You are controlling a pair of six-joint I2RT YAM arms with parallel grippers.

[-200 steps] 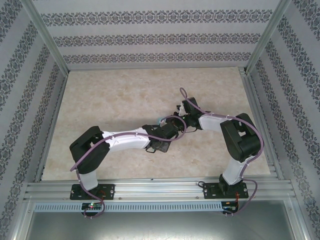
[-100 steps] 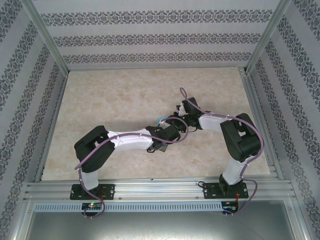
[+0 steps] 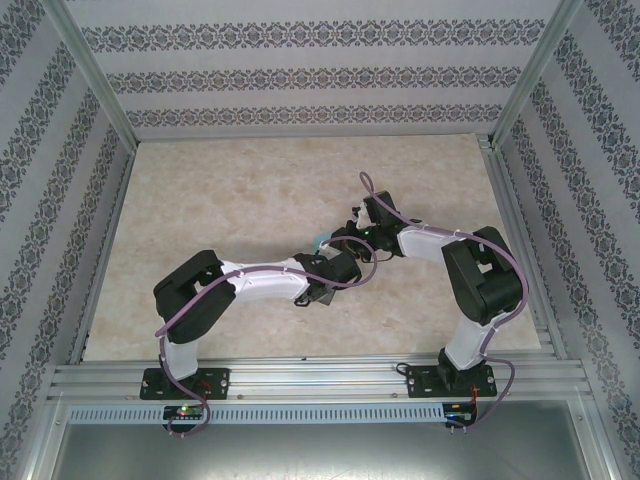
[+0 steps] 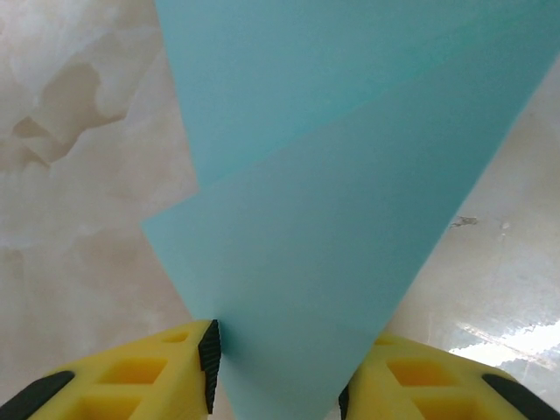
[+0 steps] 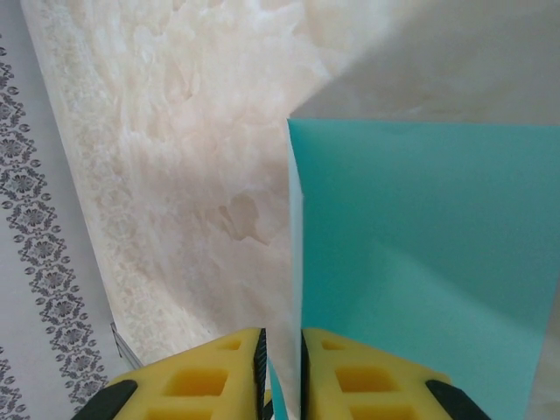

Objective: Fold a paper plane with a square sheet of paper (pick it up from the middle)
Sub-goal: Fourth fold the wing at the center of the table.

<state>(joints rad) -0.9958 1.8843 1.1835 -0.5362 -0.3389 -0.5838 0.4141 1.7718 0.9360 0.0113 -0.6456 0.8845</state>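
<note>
Paper [image 4: 332, 262] folded, sitting at table [image 3: 220, 190] centre between both grippers. Right gripper [image 5: 280, 367] pinching paper edge, jaws nearly together. Left gripper [image 4: 276, 376] straddling narrow end, jaws apart. I'm worrying: left squeeze buckling layers; arms pulling apart, tearing crease.

Top camera looks down from behind; both close wrist cameras share the paper [image 4: 350, 219].
</note>
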